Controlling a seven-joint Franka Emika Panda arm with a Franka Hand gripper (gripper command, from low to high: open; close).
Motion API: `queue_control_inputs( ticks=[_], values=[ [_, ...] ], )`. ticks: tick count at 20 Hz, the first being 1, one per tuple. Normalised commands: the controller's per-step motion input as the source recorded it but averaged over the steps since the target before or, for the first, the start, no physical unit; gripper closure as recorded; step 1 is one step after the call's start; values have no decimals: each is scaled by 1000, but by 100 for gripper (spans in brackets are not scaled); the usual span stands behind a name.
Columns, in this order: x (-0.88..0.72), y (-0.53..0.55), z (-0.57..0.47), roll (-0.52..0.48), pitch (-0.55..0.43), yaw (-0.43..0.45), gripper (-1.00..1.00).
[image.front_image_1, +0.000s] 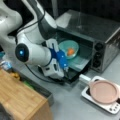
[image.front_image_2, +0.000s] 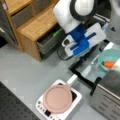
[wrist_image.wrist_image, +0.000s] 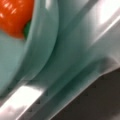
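In both front views my gripper, white with blue parts, hangs over the outer edge of the toaster oven's open door. Just beyond it a teal bowl sits at the oven's mouth with an orange carrot inside. The wrist view shows the bowl's wall close up, the carrot at top left and the shiny door beneath; no fingers show there. Nothing is seen held.
The silver toaster oven has knobs on its side. A pink pan sits on a white cooker near the door. A wooden cabinet with drawers stands beside the arm.
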Motion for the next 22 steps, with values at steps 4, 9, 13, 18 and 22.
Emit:
queue_control_inputs(
  ticks=[4,9,13,18,22],
  values=[
    [107,181,176,-250,51,32,-100],
    [37,176,166,-331,27,-18,-100],
    [-71,145,126,-367,-5,-34,-100],
    [-156,127,47,-380,-37,-88,-100],
    [-230,109,-9,-322,-79,-91,-100]
  ],
)
